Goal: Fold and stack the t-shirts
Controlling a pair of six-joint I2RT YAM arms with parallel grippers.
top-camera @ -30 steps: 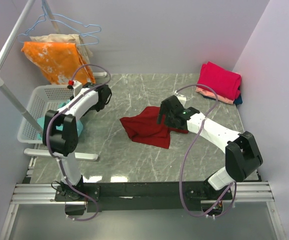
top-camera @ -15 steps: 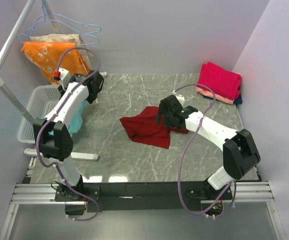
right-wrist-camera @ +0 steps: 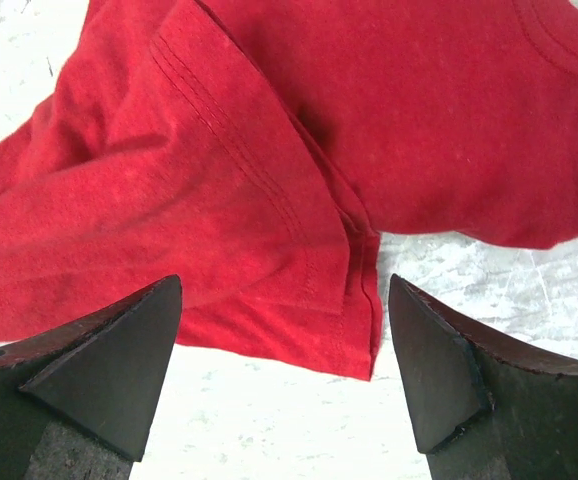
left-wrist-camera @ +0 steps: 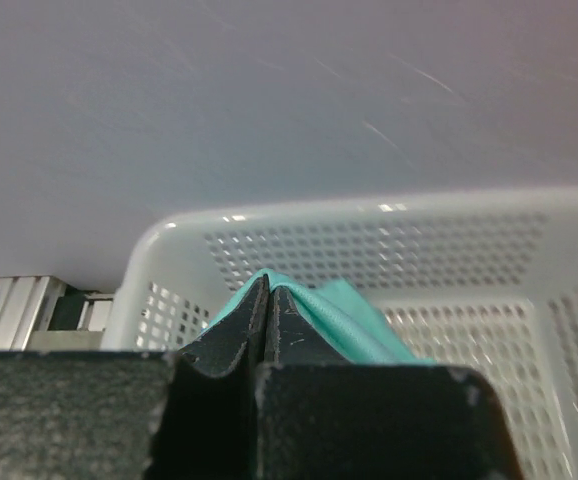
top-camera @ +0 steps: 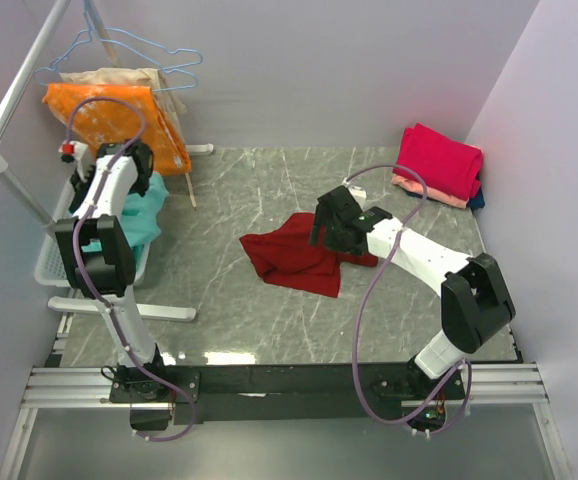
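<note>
Currently reaches with the left arm (top-camera: pixel 109 190) over the white basket (top-camera: pixel 57 235) at the left edge of the grey marbled surface (top-camera: pixel 269 320). Holds the left jaws pressed together, pinching a raised fold of the teal shirt (top-camera: pixel 137 215), with the cloth peaking right at the jaw tips in the left wrist view. Has the rest of that shirt lying in the basket and spilling over the rim on the side facing the surface. Hangs the right arm (top-camera: pixel 419 255) over the middle of the surface, with the right jaws spread wide above the dark red shirt (top-camera: pixel 294 258). Shows that shirt crumpled and unfolded on the surface, a stitched hem and a fold lying between the two fingertips (right-wrist-camera: pixel 99 370) in the right wrist view; cannot tell whether the tips touch the cloth. Has a folded stack in the far right corner, well apart from the dark red shirt: bright pink shirt (top-camera: pixel 439 160) on top, peach shirt (top-camera: pixel 424 188) under it, dark blue shirt (top-camera: pixel 479 198) showing only as an edge at the bottom. Carries an orange cloth (top-camera: pixel 119 125) and light blue hangers (top-camera: pixel 159 55) on the white rack (top-camera: pixel 9 170) at far left, just behind the basket.
</note>
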